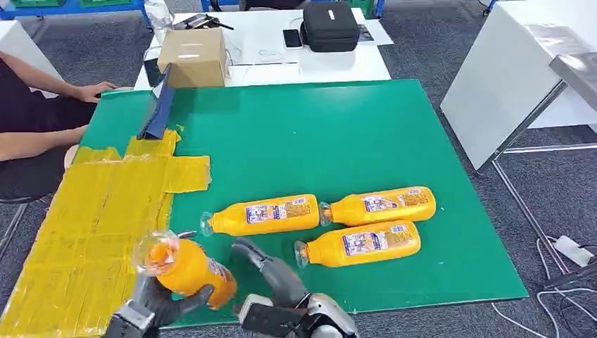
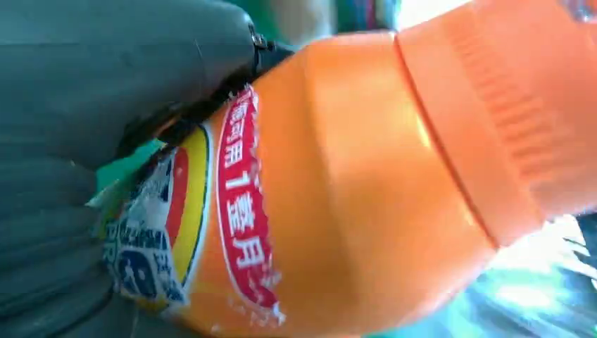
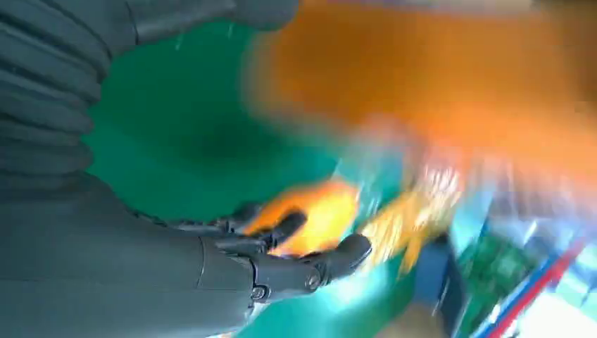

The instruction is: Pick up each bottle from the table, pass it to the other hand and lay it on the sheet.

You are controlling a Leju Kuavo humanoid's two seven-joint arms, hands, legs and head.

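Held bottle (image 1: pixel 184 267): orange liquid inside clear plastic, a clear neck turned up towards the head camera, and a label with a red band, white characters and a blue and yellow patch, seen close in the left wrist view (image 2: pixel 338 204). It is lifted off the worktop, tilted, at the near edge where the yellow sheet meets the green mat.
Left hand (image 1: pixel 158 304): dark fingers wrapped round the lower body of the held bottle, gripping it from beneath.
Right hand (image 1: pixel 271 271): just beside the held bottle, apart from it, fingers spread and holding nothing; its wrist view shows the fingers (image 3: pixel 310 264) uncurled over the green, with a blurred orange mass above them.
Bottles on the mat: three more of the same kind lie on their sides, necks pointing left. One (image 1: pixel 262 215) lies alone in the middle; a second (image 1: pixel 380 205) lies just to its right, neck almost at the first one's base; the third (image 1: pixel 360 243) lies just in front of the second.
Yellow sheet (image 1: pixel 91 225): taped yellow patches covering the near left part of the worktop.
Green mat (image 1: pixel 317 134): covers the rest of the worktop.
Blue strip (image 1: pixel 158 105): propped at the far left of the mat.
Person (image 1: pixel 42 120): seated at the left, one hand resting on the mat's far corner.
Cardboard box (image 1: pixel 193 56): on the white table beyond, with a black case (image 1: pixel 329 27) to its right.
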